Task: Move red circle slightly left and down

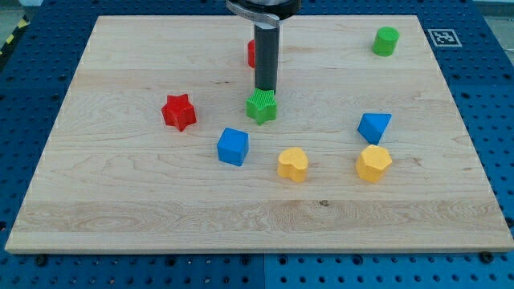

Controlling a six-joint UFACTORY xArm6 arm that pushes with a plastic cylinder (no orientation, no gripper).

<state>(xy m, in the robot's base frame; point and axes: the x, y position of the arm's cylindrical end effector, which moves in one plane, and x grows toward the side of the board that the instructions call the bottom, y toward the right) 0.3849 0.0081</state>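
The red circle (250,53) sits near the view's top centre, mostly hidden behind my rod; only its left edge shows. My tip (266,90) is just below and slightly right of it, right at the top edge of the green star (262,107). The tip does not touch the red circle.
On the wooden board (120,201): a red star (179,111) at the left, a blue cube (233,147) below centre, a yellow heart (293,164), a yellow hexagon (373,164), a blue triangular block (373,127), and a green cylinder (385,41) at the top right.
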